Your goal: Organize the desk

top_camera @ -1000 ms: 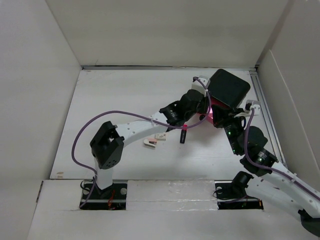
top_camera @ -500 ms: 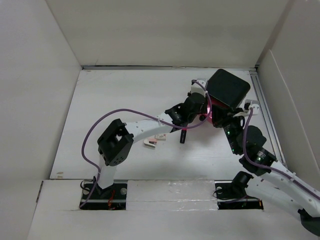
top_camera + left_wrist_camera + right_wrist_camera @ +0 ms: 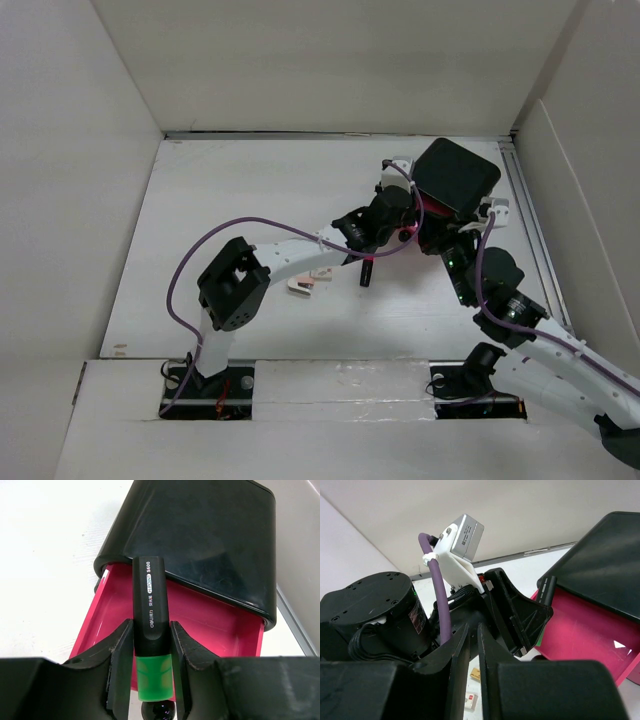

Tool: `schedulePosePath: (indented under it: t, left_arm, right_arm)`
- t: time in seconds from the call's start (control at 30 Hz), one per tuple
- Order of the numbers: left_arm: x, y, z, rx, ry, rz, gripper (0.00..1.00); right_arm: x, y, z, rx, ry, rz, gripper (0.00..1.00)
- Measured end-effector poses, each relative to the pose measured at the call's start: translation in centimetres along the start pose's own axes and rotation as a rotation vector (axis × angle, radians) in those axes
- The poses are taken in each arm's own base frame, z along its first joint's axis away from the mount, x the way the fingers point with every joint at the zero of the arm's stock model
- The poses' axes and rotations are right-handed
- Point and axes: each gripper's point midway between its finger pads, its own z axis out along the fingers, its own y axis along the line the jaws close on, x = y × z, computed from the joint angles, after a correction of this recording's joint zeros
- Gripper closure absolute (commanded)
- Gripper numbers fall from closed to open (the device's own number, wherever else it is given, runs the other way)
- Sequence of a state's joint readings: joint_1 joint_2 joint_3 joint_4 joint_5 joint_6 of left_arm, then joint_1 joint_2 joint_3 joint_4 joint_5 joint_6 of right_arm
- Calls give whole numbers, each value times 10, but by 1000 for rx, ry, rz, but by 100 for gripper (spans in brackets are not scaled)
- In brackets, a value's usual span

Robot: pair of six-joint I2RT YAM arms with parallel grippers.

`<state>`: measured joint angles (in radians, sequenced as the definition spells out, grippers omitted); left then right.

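Observation:
My left gripper is shut on a black highlighter with a green cap. It holds the highlighter lengthwise over the open pink drawer of a black box. From above, that gripper sits at the box's front left, on the right of the white desk. My right gripper hangs just in front of the drawer, beside the left wrist. Its jaws stand a narrow slit apart with nothing between them. In the top view the right gripper is just in front of the box's edge.
A black-and-red stick and two small pale pieces lie on the desk beneath the left forearm. White panel walls close the desk in. A metal rail runs along the right side. The left arm's purple cable loops close to my right fingers.
The left arm's elbow swung right and its gripper edged closer to the drawer with the highlighter. The right arm shifted a little left and forward toward the box.

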<state>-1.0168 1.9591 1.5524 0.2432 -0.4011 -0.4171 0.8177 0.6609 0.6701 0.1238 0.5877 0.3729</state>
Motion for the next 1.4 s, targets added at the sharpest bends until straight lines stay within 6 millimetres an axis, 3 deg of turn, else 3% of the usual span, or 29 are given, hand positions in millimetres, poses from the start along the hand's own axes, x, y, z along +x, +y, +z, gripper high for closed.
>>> schedulePosePath:
  t: [0.03,0.13,0.5,1.07,1.4]
  left_arm:
    - [0,0,0,-1,0,0,84]
    - [0,2,0,-5,3,-2,90]
    - [3,3,-3,-15,24,-53,100]
    - [10,3,-16,-60,94,-245,94]
    - [-19,-14,-17,-26,88,-350,89]
  right_arm:
    - [1,0,0,1,2,-1,82]
    - [1,0,0,0,1,-1,82]
    - [0,0,0,0,1,-3,81]
    - [-2,1,-1,-8,-4,2,81]
    - [-10,2,-6,-20,-24,17,81]
